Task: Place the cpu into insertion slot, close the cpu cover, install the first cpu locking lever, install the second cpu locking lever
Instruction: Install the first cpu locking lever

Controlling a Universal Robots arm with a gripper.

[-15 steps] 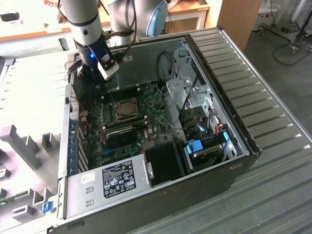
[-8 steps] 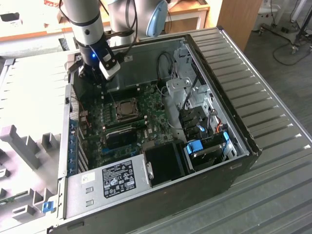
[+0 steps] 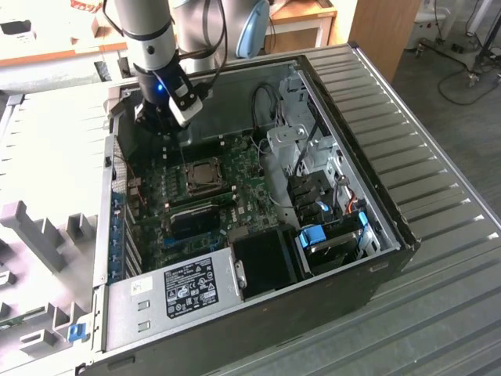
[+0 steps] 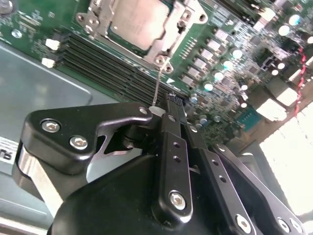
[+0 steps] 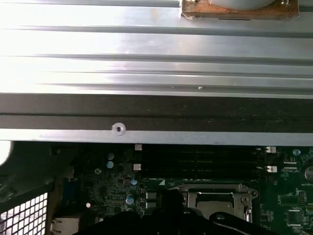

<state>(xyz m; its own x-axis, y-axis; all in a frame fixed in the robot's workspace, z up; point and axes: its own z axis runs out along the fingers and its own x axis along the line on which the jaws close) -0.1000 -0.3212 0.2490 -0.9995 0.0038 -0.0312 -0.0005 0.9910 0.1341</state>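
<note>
The cpu point(image 4: 134, 19) lies flat in the insertion slot point(image 3: 205, 177) on the green motherboard. The grey cpu cover point(image 4: 168, 34) is folded down over its edges. A thin wire locking lever point(image 4: 157, 85) rises from the socket's corner, tilted up off the board. My gripper point(image 4: 166, 106) hangs just behind the socket in the exterior view, and its black fingers point(image 4: 172, 147) are pressed together beside the lever's free end. The exterior view shows the gripper point(image 3: 182, 141) above the board with the lever point(image 3: 183, 157) running down from it. In the first wrist view the cover point(image 5: 195, 195) frames the cpu point(image 5: 215, 201).
Long black memory slots point(image 4: 107, 63) run beside the socket, close to my fingers. The open computer case point(image 3: 391, 227) holds a drive cage, cables and a power supply point(image 3: 180, 286). Its metal wall point(image 5: 156, 73) stands right behind the gripper. A grey foam tray point(image 3: 39, 235) lies at the exterior view's left.
</note>
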